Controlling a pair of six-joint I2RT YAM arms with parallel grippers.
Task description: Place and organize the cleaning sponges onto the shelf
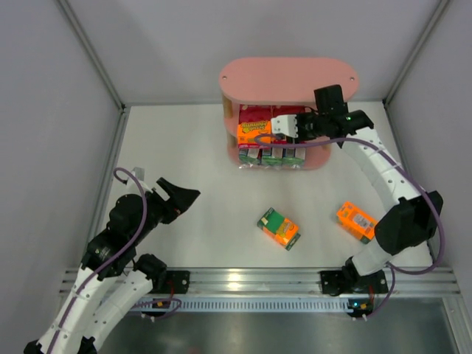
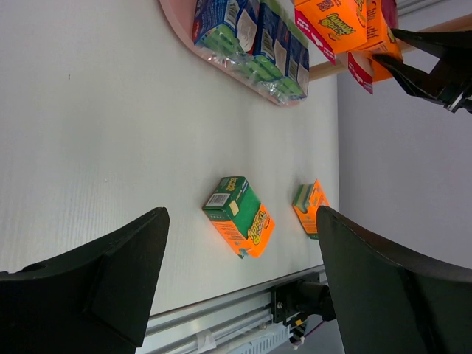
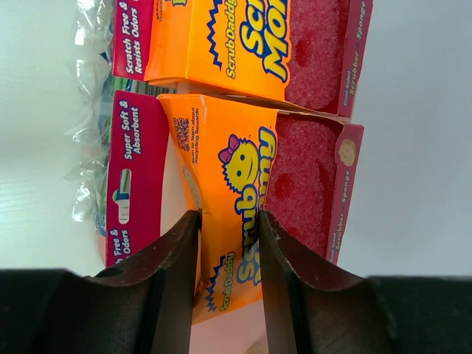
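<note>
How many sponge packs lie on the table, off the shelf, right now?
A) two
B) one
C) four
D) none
A: only a green-and-orange pack in the middle and an orange pack to its right lie loose, while the rest are at the pink shelf.

Wide table (image 1: 184,147) room left of shelf (image 1: 287,77); 2 obstacles nearer (green-orange pack (image 1: 279,228), orange pack (image 1: 355,221)).
</note>
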